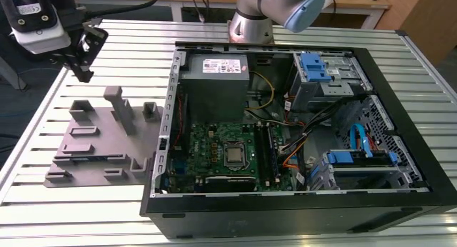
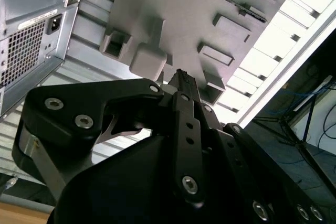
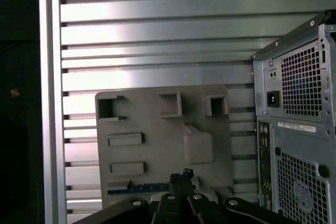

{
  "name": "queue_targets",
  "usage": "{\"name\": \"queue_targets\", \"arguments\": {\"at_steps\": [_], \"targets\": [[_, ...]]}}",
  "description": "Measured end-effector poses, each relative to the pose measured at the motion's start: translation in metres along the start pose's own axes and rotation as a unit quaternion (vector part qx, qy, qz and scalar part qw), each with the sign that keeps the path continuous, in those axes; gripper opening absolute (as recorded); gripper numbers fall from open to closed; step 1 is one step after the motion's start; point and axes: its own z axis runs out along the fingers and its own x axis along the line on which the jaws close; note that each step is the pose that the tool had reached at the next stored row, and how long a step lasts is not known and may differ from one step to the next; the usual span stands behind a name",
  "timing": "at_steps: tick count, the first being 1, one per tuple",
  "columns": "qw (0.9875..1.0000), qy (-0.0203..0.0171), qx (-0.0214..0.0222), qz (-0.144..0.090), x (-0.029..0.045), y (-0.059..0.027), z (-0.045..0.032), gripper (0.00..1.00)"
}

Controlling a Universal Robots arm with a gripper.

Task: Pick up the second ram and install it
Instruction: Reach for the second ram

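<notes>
Bright, uneven light falls on the table. The slatted surface (image 3: pixel 157 35) glares white in bands, while the open case (image 1: pixel 286 220) is shadowy inside.

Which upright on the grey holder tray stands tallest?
The slim post in the middle of the grey holder tray; the stepped block and small block flanking it are clearly shorter.
</notes>
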Motion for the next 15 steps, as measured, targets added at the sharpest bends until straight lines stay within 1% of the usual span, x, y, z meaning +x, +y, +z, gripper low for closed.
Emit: {"name": "queue_targets", "arguments": {"at_steps": [3,4,5,15], "targets": [[0.9999,0.008,0.0006,-0.008,0.0,-0.002,0.0048,0.07],[0.9999,0.0103,0.0008,-0.01,0.0001,-0.0029,0.0064,0.07],[0.9999,0.0118,0.001,-0.01,0.0006,-0.0044,0.0079,0.07],[0.9998,0.019,0.0012,-0.012,0.0056,-0.025,0.0244,0.07]]}}
